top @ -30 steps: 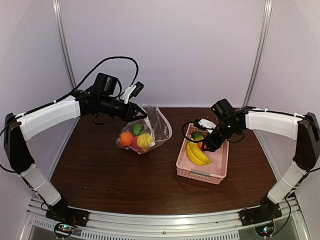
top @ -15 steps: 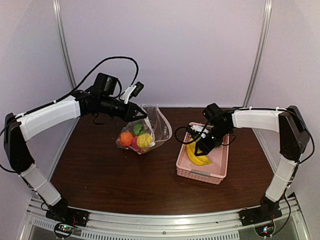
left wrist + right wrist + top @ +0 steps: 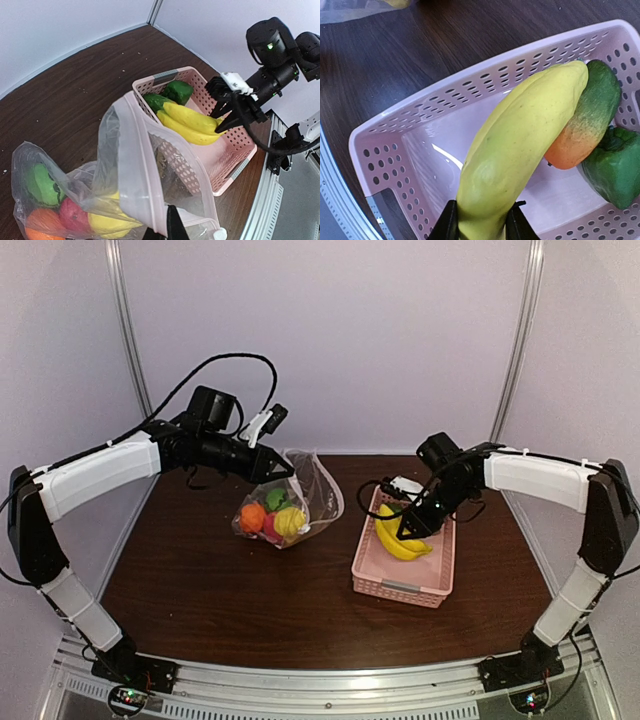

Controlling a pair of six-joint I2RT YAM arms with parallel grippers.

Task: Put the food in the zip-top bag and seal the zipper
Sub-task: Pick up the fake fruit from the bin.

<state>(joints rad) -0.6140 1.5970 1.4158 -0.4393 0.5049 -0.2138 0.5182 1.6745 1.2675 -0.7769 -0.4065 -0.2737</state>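
Narrowed since a second ago, the right tool now pinches the yellow plastic toy banana by its end inside the pink slatted basket (pick-up step), so next it needs lifting to the crinkly clear zip-top bag, whose mouth the pressed-together left tool holds.

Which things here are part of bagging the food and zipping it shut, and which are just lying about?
Part of the job: zip-top bag, zipper, bagged fruit, banana, green pepper, green-and-orange fruit.

Just there: pink basket, which only holds the remaining food; table.
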